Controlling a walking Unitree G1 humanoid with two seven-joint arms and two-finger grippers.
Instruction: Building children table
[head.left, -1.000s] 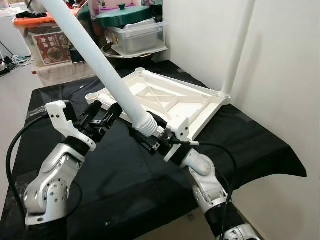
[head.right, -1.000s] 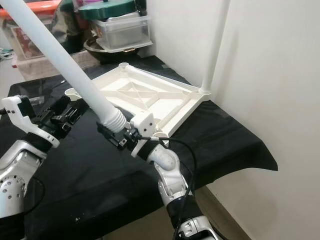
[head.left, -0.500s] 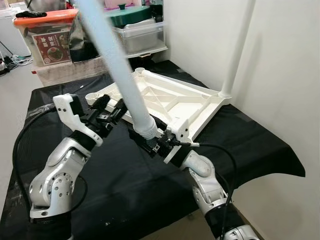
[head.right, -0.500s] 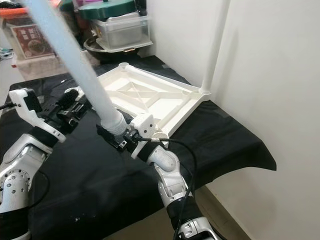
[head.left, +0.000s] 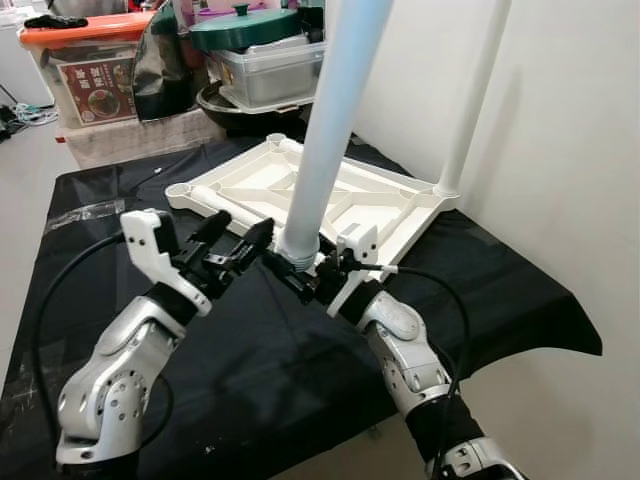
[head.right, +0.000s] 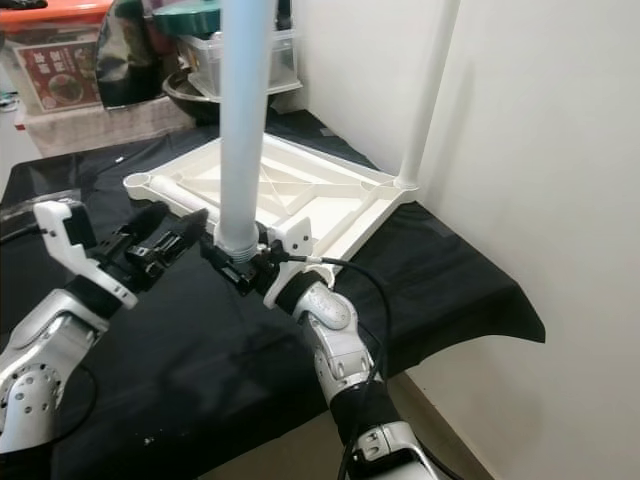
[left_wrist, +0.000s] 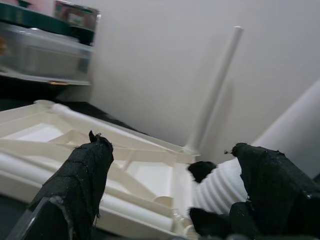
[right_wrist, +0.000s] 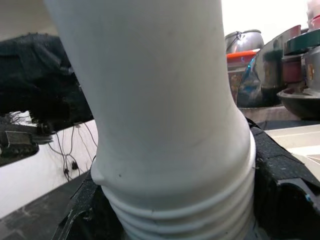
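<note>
**Table leg held upright over the black cloth**

The right gripper (head.left: 300, 272) is clamped around the ribbed, threaded end of a long pale-blue plastic table leg (head.left: 330, 120), which stands nearly upright and runs out past the top of both eye views. The right wrist view shows the leg's screw ridges (right_wrist: 185, 200) seated between the two black fingers (right_wrist: 280, 165), which press on either side of it. The held end hangs just in front of the near edge of the upturned white plastic tabletop (head.left: 320, 195), above the black cloth-covered table (head.left: 500, 300); I cannot tell whether the leg's end touches the cloth.

The left gripper (head.left: 240, 245) hovers just beside the base of the leg, on the robot's left, with its two black fingers spread apart and gripping nothing. In the left wrist view one finger (left_wrist: 82, 170) is on one side, the other (left_wrist: 270, 175) sits right by the ribbed end, and the tabletop lies beyond them.

The tabletop lies underside up, its ribs and round corner sockets showing. A second white leg (head.left: 475, 90) stands already fitted in the far right corner socket, close to the white wall (head.left: 560, 150). A thin white support tube lies flat along the tabletop's left edge.

Behind the table are an orange-lidded storage box (head.left: 85, 60), a clear plastic container (head.left: 270, 70) with a dark green pot lid (head.left: 245, 25) on top, and a dark bag (head.left: 160, 60).
</note>
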